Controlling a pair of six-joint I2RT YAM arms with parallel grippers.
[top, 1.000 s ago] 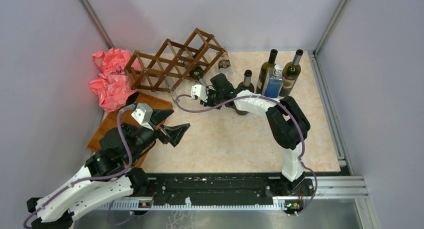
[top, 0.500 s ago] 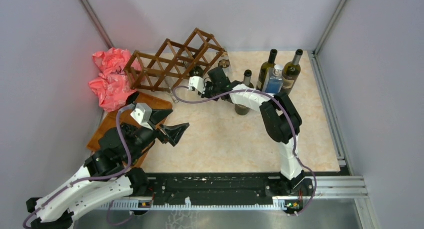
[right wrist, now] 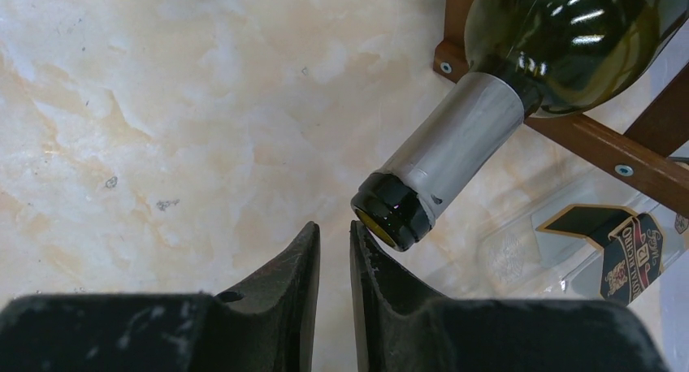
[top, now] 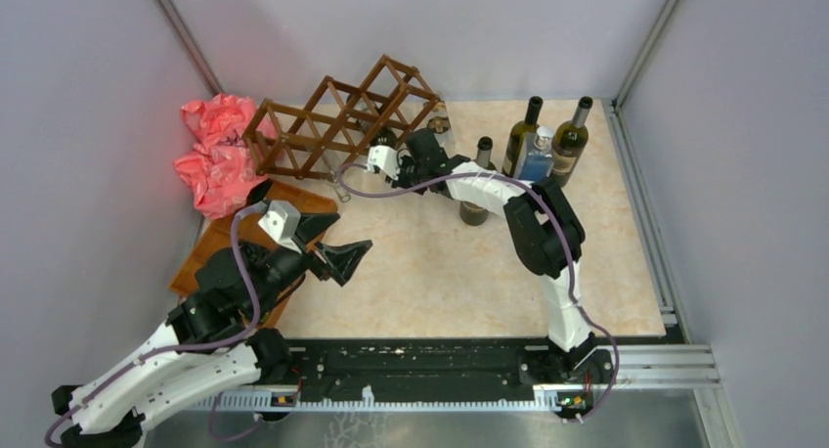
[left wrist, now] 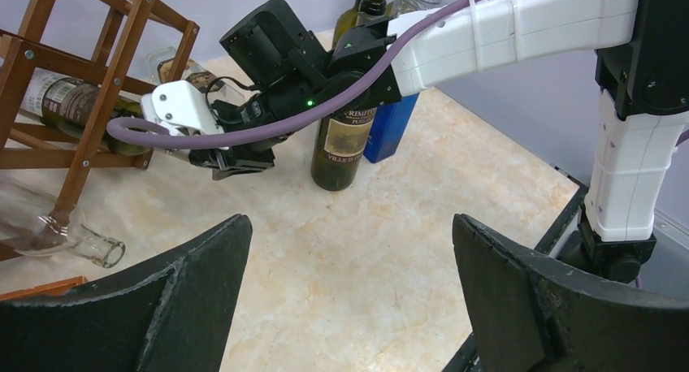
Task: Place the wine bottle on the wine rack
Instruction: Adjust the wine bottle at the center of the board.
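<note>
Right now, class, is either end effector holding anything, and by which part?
Nothing is held. The left end effector is open and empty; the right end effector is shut on nothing, beside the mouth of the wine bottle.

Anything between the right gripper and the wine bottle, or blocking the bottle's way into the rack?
Nothing visible. The right gripper, shut, sits right at the wine bottle's mouth, and the bottle's body lies in a wine rack cell.

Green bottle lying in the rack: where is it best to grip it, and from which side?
Grip the foil-wrapped neck, coming from the open table side. The body of the green bottle lies inside the wine rack, behind slats; only the neck sticks out free.
</note>
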